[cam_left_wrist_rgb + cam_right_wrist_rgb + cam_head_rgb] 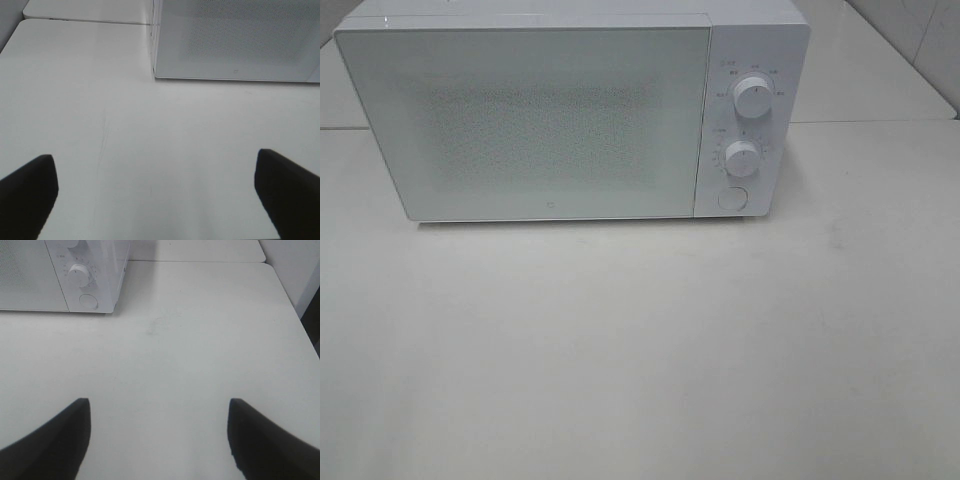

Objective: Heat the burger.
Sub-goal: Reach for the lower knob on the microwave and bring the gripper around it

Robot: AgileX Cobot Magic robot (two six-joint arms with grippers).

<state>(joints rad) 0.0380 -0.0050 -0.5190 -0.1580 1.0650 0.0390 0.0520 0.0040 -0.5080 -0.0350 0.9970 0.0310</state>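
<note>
Left gripper (pixel 155 157): fingers wide apart, nothing between them, bare table (pixel 640 350) below. Right gripper (pixel 159 402): fingers also apart, nothing held, over bare table. Neither arm shows in the high view.

Burger: not seen in any view; its place cannot be told.

Microwave (pixel 550 120): white, at the back of the table, front toward the camera. Door (pixel 525 120) shut; its dotted window is pale and the inside cannot be made out. Control panel to the right of the door: upper knob (pixel 752 97), lower knob (pixel 743 158) under it, round button (pixel 731 198) at the bottom.

Left wrist view takes in the door's lower corner on the hinge side. Right wrist view takes in the panel end, with the lower knob and button. Both grippers are well apart from the microwave.
</note>
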